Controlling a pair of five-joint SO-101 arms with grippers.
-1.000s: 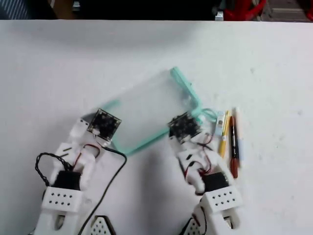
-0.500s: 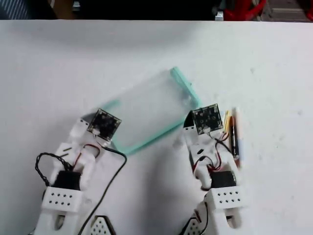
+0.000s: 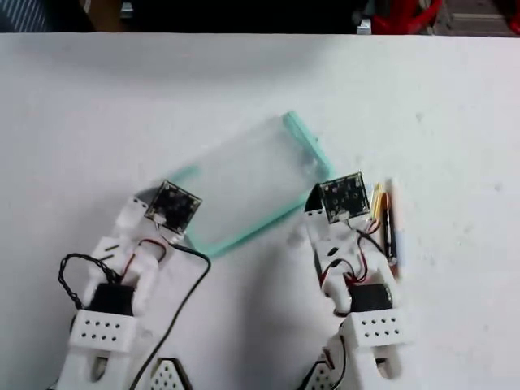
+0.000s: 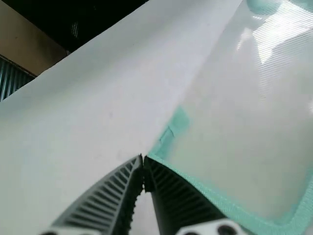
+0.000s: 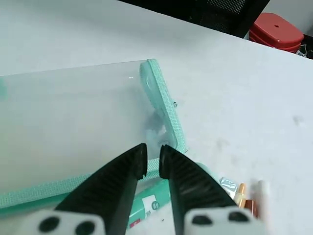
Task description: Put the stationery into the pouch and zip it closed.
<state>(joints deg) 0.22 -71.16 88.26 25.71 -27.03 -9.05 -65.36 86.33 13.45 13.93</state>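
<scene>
The translucent pouch (image 3: 244,179) with teal trim lies flat mid-table. My left gripper (image 4: 143,164) is shut, its tips touching the pouch (image 4: 234,122) at a near corner; nothing shows between the fingers. Over the pouch's (image 5: 73,112) zipper edge my right gripper (image 5: 152,149) is open by a narrow gap, holding nothing. Pens (image 3: 388,223) lie side by side just right of the right arm's wrist camera (image 3: 343,197), which covers part of them. A green-labelled item (image 5: 149,205) and the pens' ends (image 5: 242,193) sit beside the right fingers.
A black cable (image 3: 187,284) loops from the left arm (image 3: 122,268) across the table in front of the pouch. The table's far edge runs along the top, with a red object (image 3: 406,12) beyond it. White tabletop stretches behind and to both sides.
The right arm swung to the right in the first half second, its wrist now covering the pouch's end loop and part of the pens, then held still. The left arm has not moved.
</scene>
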